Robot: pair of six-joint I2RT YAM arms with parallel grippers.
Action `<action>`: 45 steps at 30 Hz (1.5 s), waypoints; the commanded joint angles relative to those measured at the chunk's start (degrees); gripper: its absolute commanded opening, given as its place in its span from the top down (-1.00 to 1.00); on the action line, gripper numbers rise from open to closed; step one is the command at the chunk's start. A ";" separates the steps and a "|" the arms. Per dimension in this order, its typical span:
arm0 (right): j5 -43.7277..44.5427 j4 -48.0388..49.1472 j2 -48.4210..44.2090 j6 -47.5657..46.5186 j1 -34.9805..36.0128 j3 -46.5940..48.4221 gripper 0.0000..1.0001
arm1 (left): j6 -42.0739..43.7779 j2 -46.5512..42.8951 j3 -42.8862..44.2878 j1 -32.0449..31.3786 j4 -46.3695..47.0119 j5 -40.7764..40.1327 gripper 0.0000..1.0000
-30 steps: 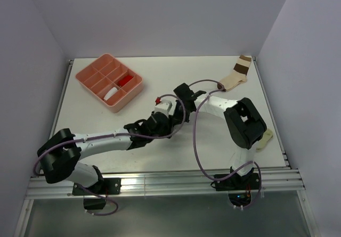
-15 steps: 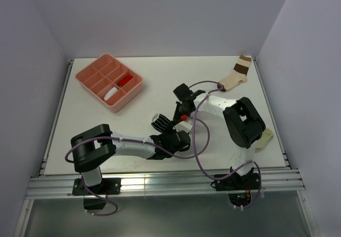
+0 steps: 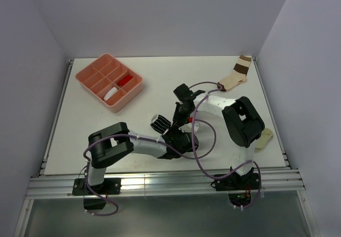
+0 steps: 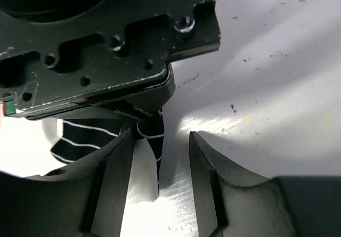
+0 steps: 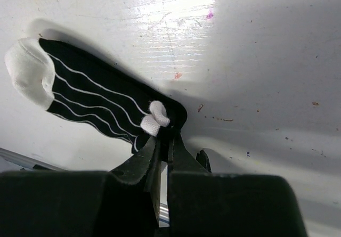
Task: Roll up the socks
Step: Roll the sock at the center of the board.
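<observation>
Now the right jaws clench the striped sock (image 5: 96, 101) by its edge, while the left jaws stand parted, straddling its fabric.

Tabletop (image 3: 154, 72): white, matte, with faint scuffs and coloured specks in the close views; enclosed by pale panels (image 3: 160, 13) on three sides.

Divided tray (image 3: 131, 97): salmon-pink, rectangular, several compartments; set askew at 10 o'clock, well apart from the other entries.

Cream sock (image 3: 237, 73): broad brown bands at the cuff; flat at 2 o'clock, near the far right corner, cuff toward the far edge.

Pale yellowish rounded lump (image 3: 265, 139): at 4 o'clock, close to the right edge, partly hidden.

Metal rail (image 3: 160, 182): along the near edge, 6 o'clock.
</observation>
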 commanded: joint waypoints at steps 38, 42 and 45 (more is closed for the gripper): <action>-10.76 21.23 -4.69 2.77 -2.88 -11.31 0.86 | -13.20 -3.52 0.75 2.04 -15.74 6.55 0.99; -11.03 27.39 -8.55 4.00 -3.67 -13.33 0.47 | -13.99 -6.78 -0.22 4.15 -14.95 12.52 0.99; -10.33 31.35 -11.71 4.97 -4.46 -15.00 0.12 | -14.61 -9.07 -1.54 5.90 -13.90 17.18 0.99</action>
